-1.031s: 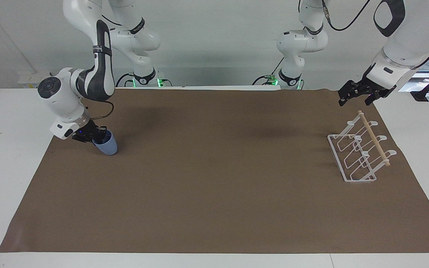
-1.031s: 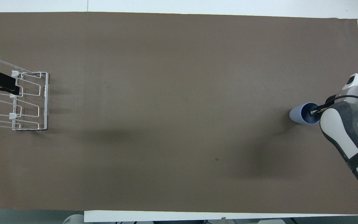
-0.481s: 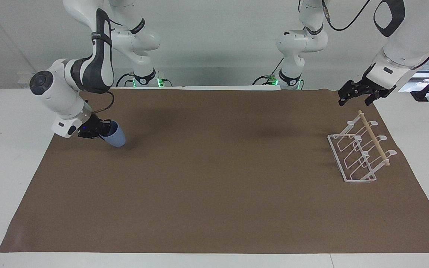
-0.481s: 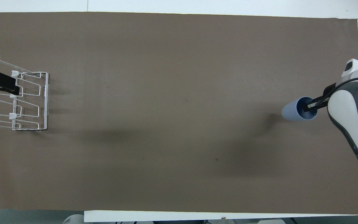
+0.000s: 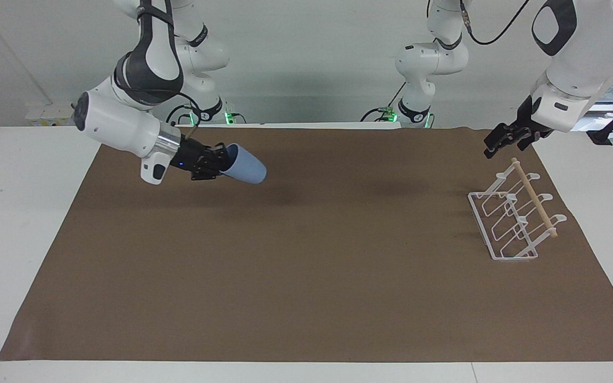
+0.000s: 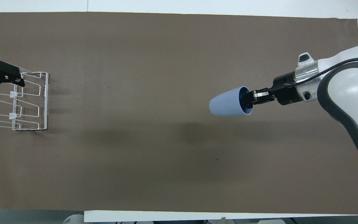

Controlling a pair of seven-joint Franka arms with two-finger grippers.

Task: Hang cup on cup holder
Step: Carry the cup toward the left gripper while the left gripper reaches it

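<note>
The cup (image 5: 245, 165) is off the table, lying almost on its side in the air over the brown mat (image 5: 306, 298), toward the right arm's end of the table. Its narrow closed base points toward the left arm's end, and its open mouth faces back at the right gripper (image 5: 220, 161) that carries it. In the overhead view the cup (image 6: 230, 102) shows its dark inside, with the right gripper (image 6: 248, 98) reaching into the mouth: its fingers are closed on the rim, one inside the cup and one against the outer wall. A soft shadow lies on the mat beneath the cup.

The cup holder (image 5: 515, 215) stands on the mat well apart from the cup, at the left arm's end of the table, with its wooden rod (image 5: 533, 197) across the top and its looped prongs slanting up from the base.

The left gripper (image 5: 502, 139) hangs in the air well above the middle of the rod, not touching it, and the left arm is starting to move. From above, the left gripper (image 6: 2, 75) covers part of the cup holder (image 6: 26, 102). Its fingers are wide apart.
</note>
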